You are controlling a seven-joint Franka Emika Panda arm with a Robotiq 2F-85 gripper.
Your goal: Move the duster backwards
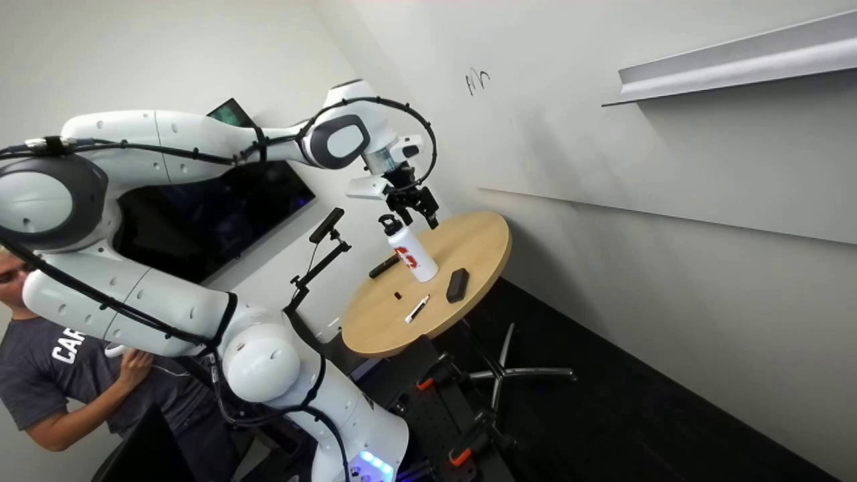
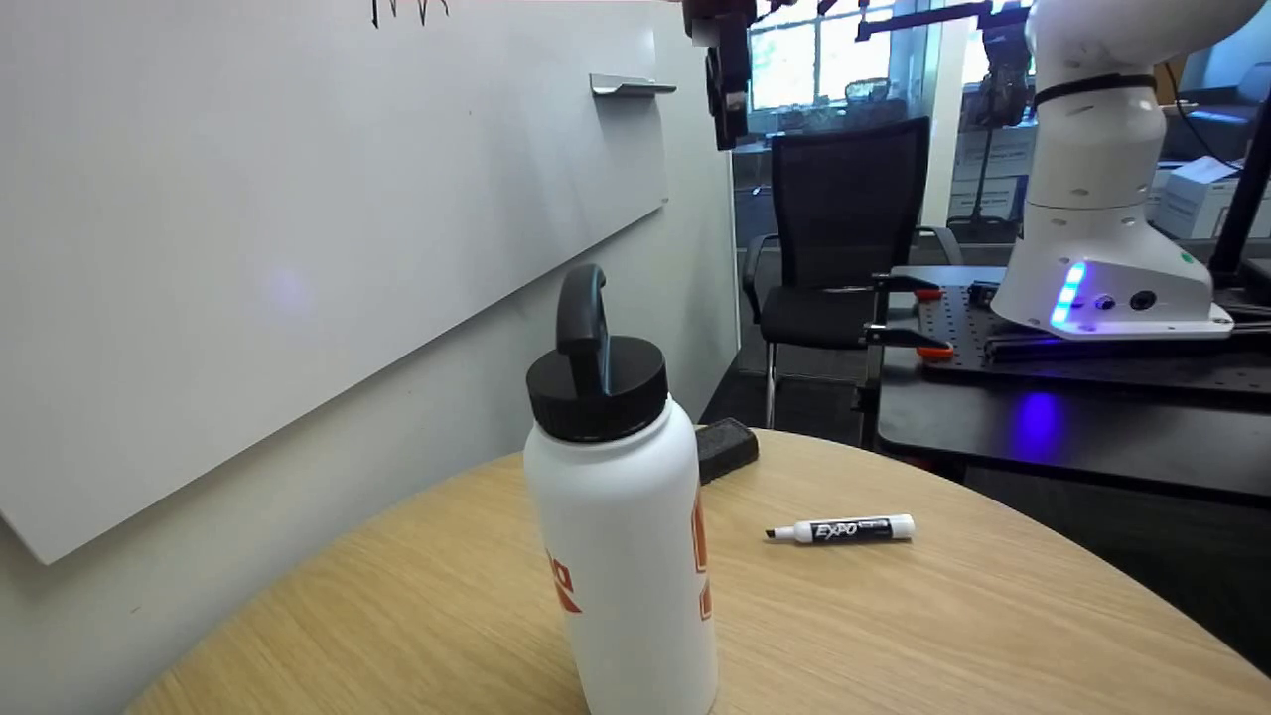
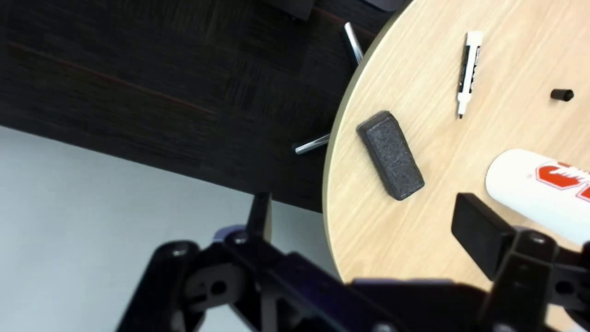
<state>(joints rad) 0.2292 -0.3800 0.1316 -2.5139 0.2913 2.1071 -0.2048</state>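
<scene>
Two fingers (image 3: pixel 481 235) wide apart, one black duster (image 3: pixel 392 156) near the rounded edge of the worktop (image 3: pixel 392 244), one uncapped Expo marker (image 2: pixel 844 530), one marker cap (image 3: pixel 562 95), one white water bottle (image 2: pixel 631 536) upright farther in

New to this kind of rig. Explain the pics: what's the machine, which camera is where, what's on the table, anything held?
The machine is a white robot arm ending in black jaws. Two pictures come from cameras set apart from it; the third from one on its wrist, looking past the jaws. On the round table lie a dark duster, an uncapped marker and a small black piece, probably its cap. A white bottle stands there too; a long black thing, unclear what, shows near the rim. Nothing is held: the jaws are open.
</scene>
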